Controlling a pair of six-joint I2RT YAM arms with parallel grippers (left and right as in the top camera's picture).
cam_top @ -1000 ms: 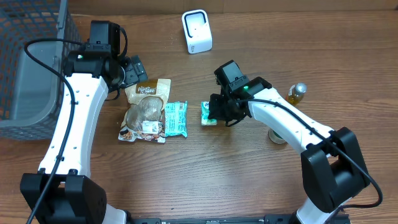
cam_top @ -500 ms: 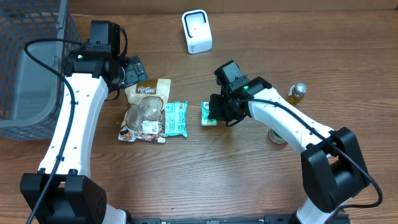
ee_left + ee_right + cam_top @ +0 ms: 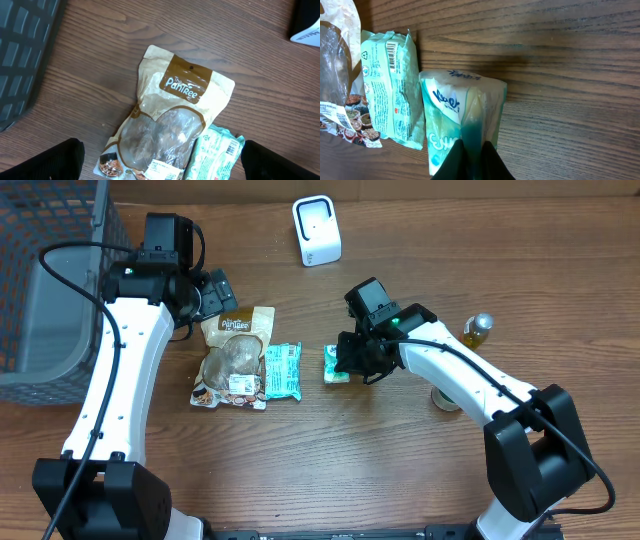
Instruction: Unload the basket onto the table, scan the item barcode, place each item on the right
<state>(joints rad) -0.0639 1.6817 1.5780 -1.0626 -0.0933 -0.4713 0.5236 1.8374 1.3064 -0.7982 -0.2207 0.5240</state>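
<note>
While our right claw (image 3: 472,157) pinches the tissue pack (image 3: 462,115), we should lift steadily toward the scanner (image 3: 316,230); left claw (image 3: 162,162) gapes.

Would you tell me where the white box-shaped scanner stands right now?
Overhead view: the white box-shaped scanner stands top centre, beyond the brown Pantree pouch and the right gripper pinching a teal tissue pack.

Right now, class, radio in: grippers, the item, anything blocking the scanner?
Left gripper open near brown pouch. Right gripper shut on tissue pack. Nothing lies between pack and scanner.
</note>
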